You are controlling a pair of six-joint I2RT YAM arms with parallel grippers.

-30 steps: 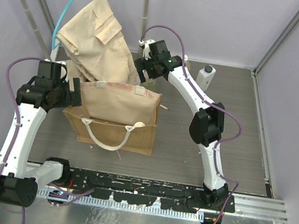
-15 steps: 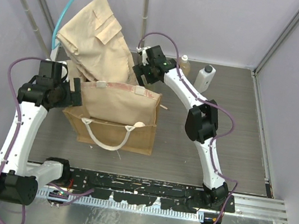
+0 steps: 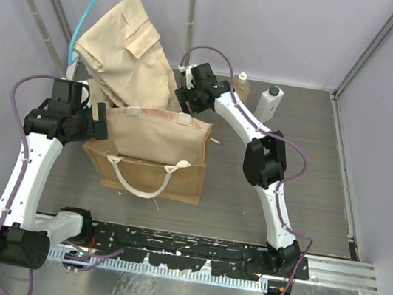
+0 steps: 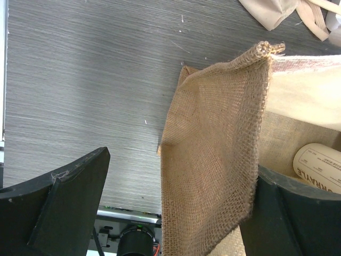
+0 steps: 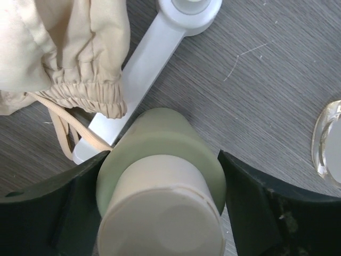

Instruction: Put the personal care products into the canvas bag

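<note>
The tan canvas bag (image 3: 149, 171) stands open at the table's middle. My left gripper (image 3: 101, 121) is open at its left rim; the burlap side wall (image 4: 213, 160) hangs between the fingers, against the right finger (image 4: 290, 213). The cream-beige bottle (image 3: 185, 164) lies inside the bag and also shows in the left wrist view (image 4: 319, 165). My right gripper (image 3: 185, 95) is behind the bag's back rim, closing on the olive-green bottle with cream cap (image 5: 160, 186). The amber-brown bottle (image 3: 242, 87) and the flat white bottle with black cap (image 3: 269, 101) stand at the back right.
A beige garment (image 3: 123, 46) hangs on a teal hanger from a white rack (image 3: 190, 12) at the back left. Its hem (image 5: 64, 42) and the rack's white foot (image 5: 154, 48) lie just beyond my right gripper. Purple walls close in the table.
My right arm has moved down to the olive-green bottle. The left arm and bag have not moved.
</note>
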